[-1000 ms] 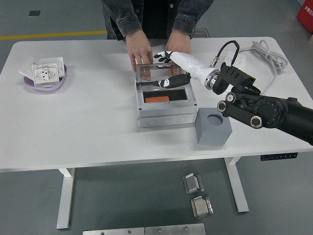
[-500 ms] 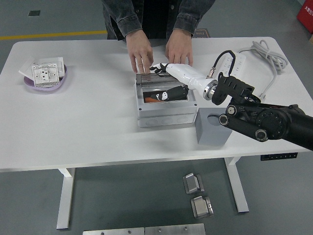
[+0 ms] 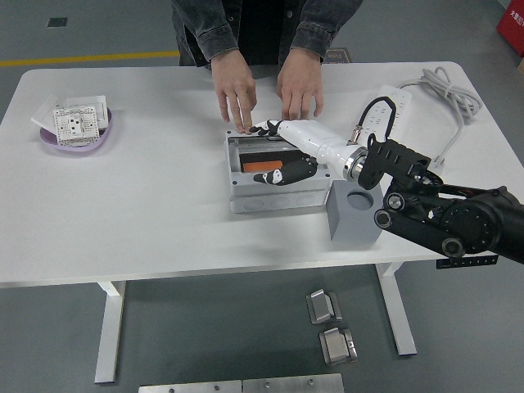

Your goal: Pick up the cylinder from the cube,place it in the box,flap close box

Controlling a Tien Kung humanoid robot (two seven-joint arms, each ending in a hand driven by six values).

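Right robot hand [image 3: 282, 155] fingers spread, at open box [image 3: 277, 196]

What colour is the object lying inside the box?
Orange object, seen in the grey box; head view.

On the white tabletop [image 3: 147, 196], a purple dish [image 3: 75, 135] holding a white socket plate [image 3: 75, 122] is seen at the far left, a white power strip [image 3: 391, 103] with coiled cable [image 3: 446, 92] at the far right.

Grey box [image 3: 278, 196] (orange cylinder [image 3: 262, 166] inside) just left of grey cube [image 3: 355, 219].
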